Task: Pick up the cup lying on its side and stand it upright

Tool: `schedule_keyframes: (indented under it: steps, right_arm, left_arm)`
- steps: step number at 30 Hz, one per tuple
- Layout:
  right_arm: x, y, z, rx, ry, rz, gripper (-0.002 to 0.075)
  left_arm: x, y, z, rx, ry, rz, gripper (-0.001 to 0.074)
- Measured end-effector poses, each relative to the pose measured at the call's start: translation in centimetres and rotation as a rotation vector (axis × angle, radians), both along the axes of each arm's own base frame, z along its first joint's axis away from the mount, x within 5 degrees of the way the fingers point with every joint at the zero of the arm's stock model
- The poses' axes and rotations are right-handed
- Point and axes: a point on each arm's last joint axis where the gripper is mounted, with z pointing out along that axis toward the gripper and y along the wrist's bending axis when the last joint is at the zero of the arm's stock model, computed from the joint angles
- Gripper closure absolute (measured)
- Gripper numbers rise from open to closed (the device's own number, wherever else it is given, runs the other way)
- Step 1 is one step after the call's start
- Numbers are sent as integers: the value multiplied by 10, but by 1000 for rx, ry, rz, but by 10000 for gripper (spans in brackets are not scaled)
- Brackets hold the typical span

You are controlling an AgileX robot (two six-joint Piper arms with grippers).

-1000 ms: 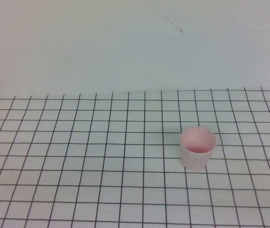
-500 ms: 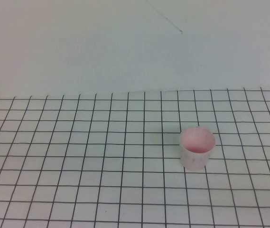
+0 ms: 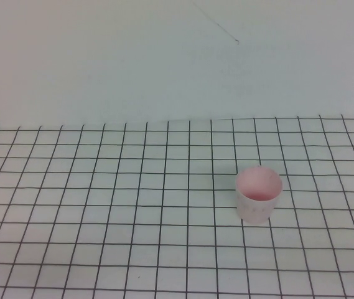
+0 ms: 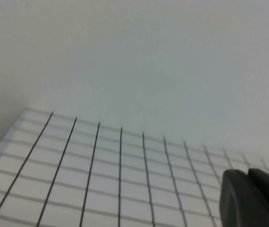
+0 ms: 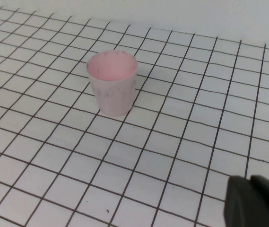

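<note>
Cup stands upright, rim up, right of centre on gridded table; position unchanged over last second. Left gripper pressed together, empty, off near table's left side. Right gripper likewise closed, empty, well apart from cup. Judgement: uprighting done, right arm still, left arm moving.

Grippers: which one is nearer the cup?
The right gripper, shut: its wrist view shows the upright pink cup. The left gripper, also shut, sees only gridded table.
</note>
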Motion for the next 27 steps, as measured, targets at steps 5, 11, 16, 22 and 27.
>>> schedule_keyframes:
  steps: [5,11,16,22,27]
  right_arm:
    - [0,0,0,0,0,0,729]
    - [0,0,0,6,3,2,729]
    - [0,0,0,6,3,2,727]
    - [0,0,0,6,3,2,729]
    - [0,0,0,6,3,2,729]
  left_arm:
    - [-1,0,-35,9,51,1,734]
    - [-5,1,-52,113,230,-6,734]
    - [-5,0,-52,222,211,-37,734]
    - [-5,-1,-52,240,211,-56,734]
    - [-5,-1,-52,244,207,-57,734]
